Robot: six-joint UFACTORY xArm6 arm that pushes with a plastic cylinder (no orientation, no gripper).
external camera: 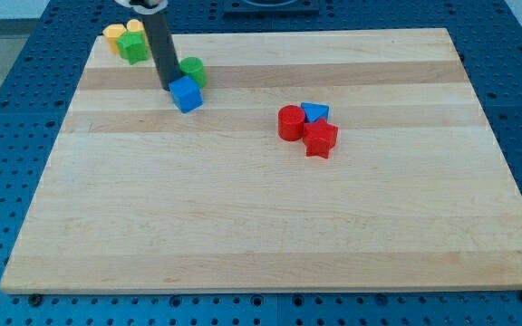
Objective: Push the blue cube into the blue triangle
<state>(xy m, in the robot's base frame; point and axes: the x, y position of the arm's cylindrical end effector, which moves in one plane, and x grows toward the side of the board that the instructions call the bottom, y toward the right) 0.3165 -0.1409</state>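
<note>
The blue cube (187, 94) lies at the board's upper left. My tip (168, 87) rests right against the cube's upper left side. The rod rises from there toward the view's top. A green cylinder (193, 70) touches the cube at its upper right. The blue triangle (314, 112) lies right of the board's middle, well to the right of the cube. It touches a red cylinder (290, 122) on its left and a red star-shaped block (320, 139) below it.
A green block (134, 46) and two yellow blocks (114, 35) cluster at the board's top left corner. The wooden board (270, 226) lies on a blue perforated table.
</note>
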